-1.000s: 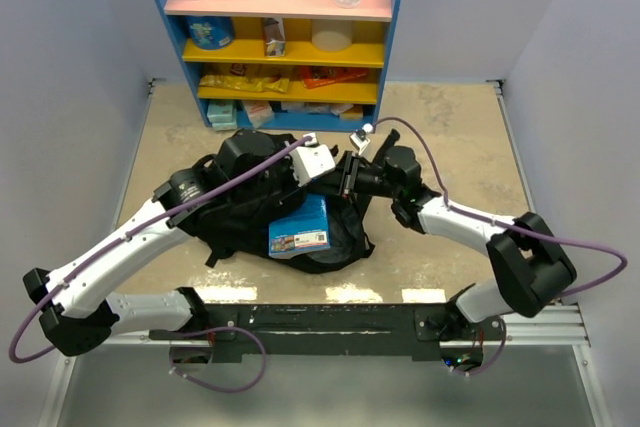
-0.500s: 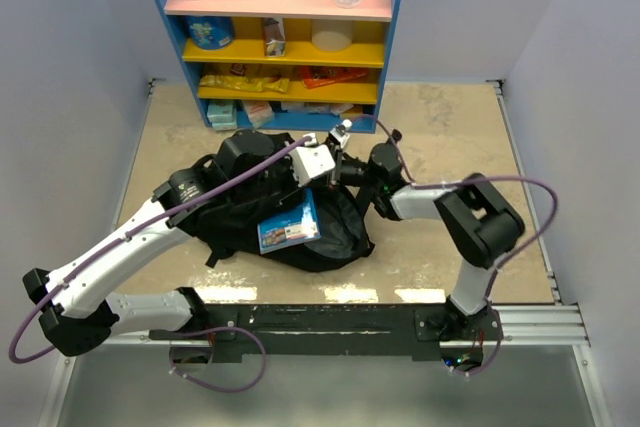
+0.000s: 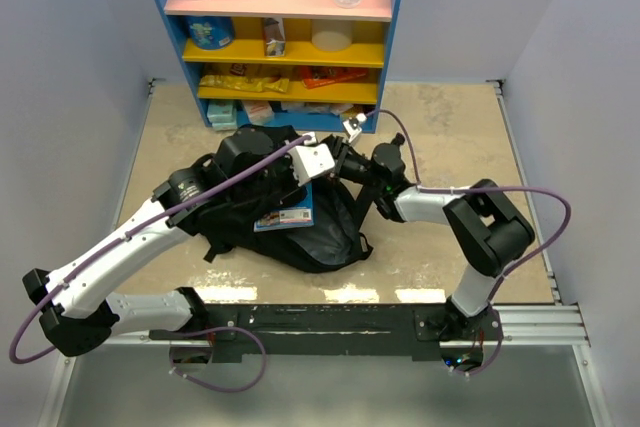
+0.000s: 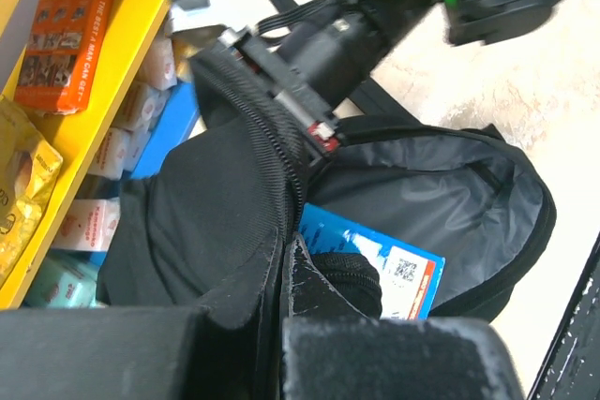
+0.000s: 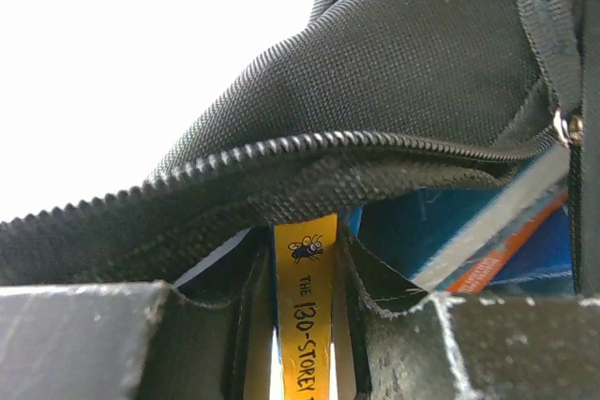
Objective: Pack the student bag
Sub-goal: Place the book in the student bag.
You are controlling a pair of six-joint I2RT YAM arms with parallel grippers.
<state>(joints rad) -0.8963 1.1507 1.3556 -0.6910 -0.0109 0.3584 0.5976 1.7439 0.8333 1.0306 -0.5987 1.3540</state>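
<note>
The student bag (image 3: 300, 242) lies at the centre of the overhead frame on the beige table (image 3: 450, 127), just below the blue shelf unit (image 3: 396, 7), with its main zip open. The left gripper (image 4: 281, 274) is closed tight, pinching the black fabric at the opening's edge. The right gripper (image 5: 305, 320), at the bottom of its wrist view, is partly closed on the yellow spine of a blue book (image 3: 285, 215), which sits tilted and partly inside the bag's mouth.
</note>
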